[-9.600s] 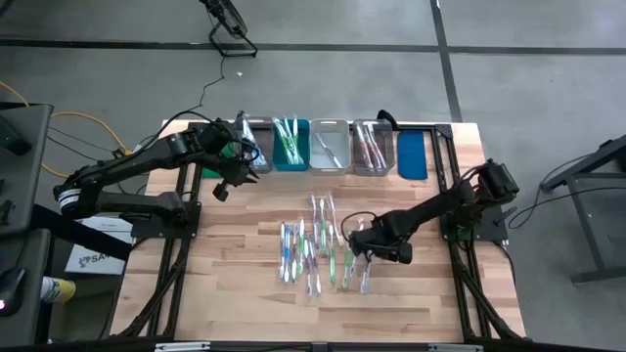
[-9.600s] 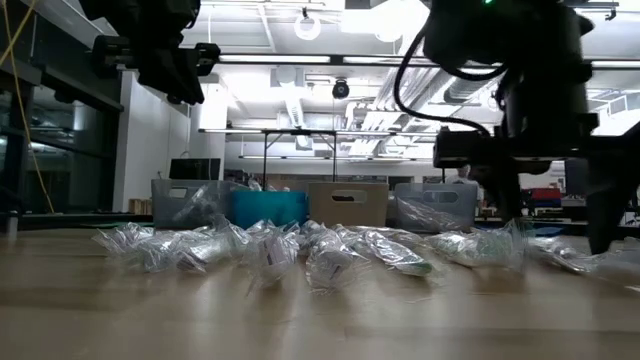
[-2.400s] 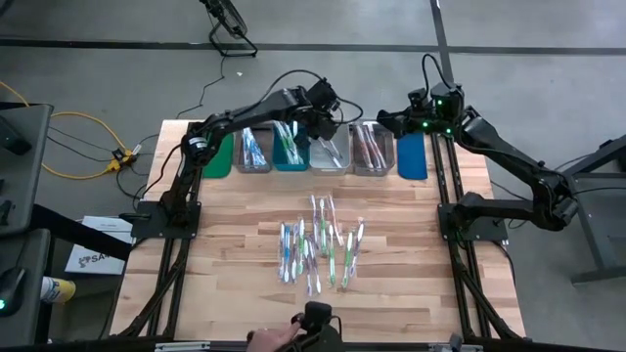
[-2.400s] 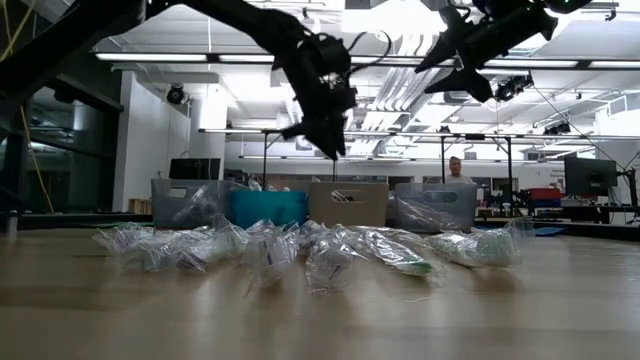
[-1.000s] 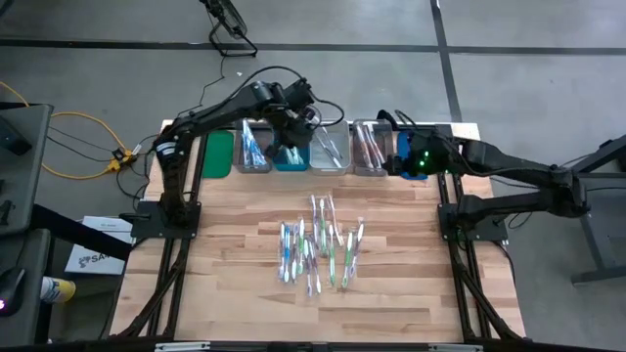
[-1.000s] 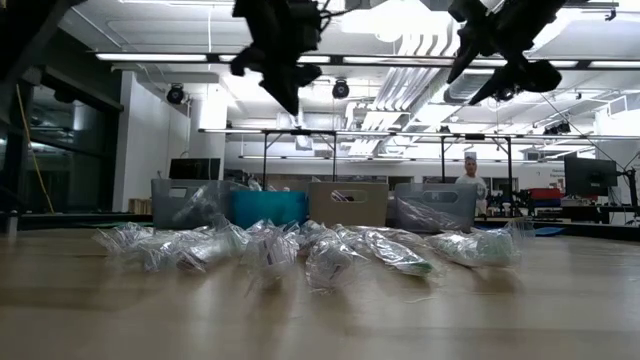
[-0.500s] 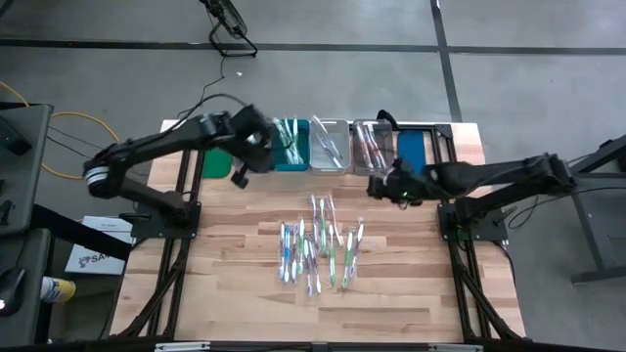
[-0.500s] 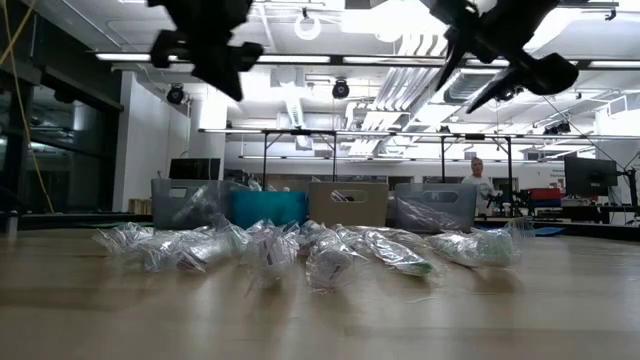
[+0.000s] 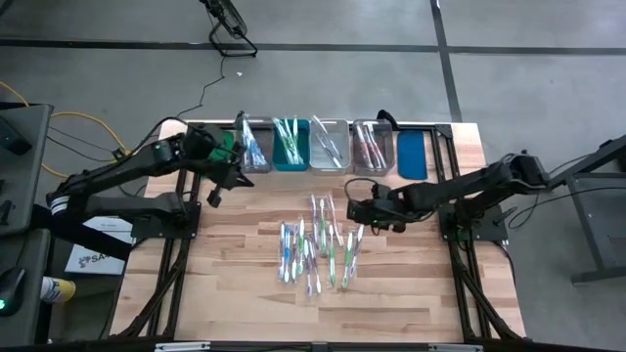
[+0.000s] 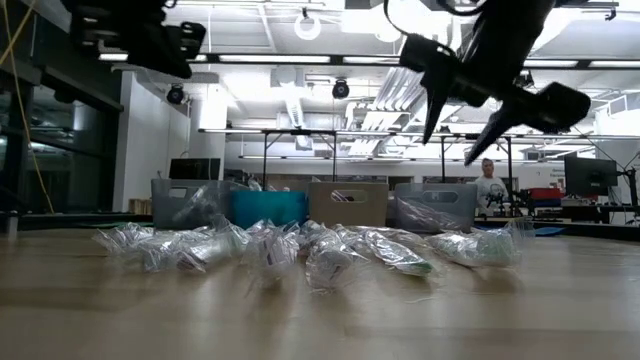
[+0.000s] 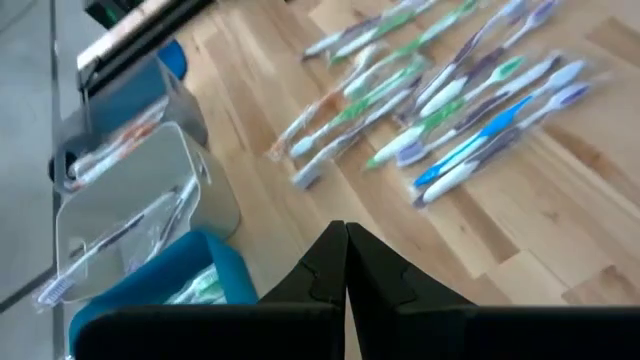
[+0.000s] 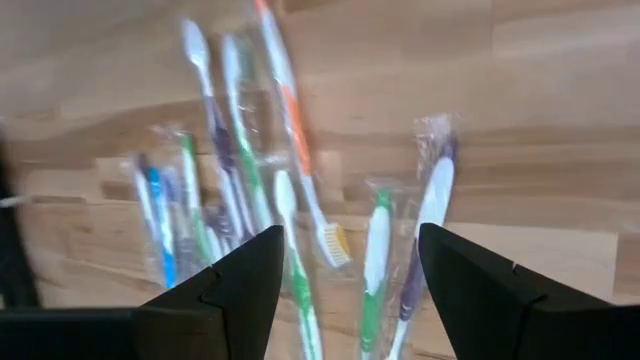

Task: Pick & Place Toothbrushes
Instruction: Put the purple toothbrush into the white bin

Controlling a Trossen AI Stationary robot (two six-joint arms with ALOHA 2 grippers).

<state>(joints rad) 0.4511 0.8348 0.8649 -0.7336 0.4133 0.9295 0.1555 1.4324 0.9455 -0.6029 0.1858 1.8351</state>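
**Wooden table, wrapped brushes, both arms aloft**

Pale wooden table (image 9: 235,293) carries a loose cluster of wrapped toothbrushes (image 9: 318,244) at its middle, blue, green, purple and white handles lying roughly parallel. Along the far edge stands a row of bins (image 9: 333,145), several already holding brushes. The right gripper (image 9: 355,211) hangs above the table just beside the cluster's far right corner, its jaws spread wide and holding nothing; its wrist view looks down on the brushes between the two fingers. The left gripper (image 9: 217,191) hovers near the leftmost bins, jaws pressed together and empty. A person (image 10: 487,187) stands in the room beyond.
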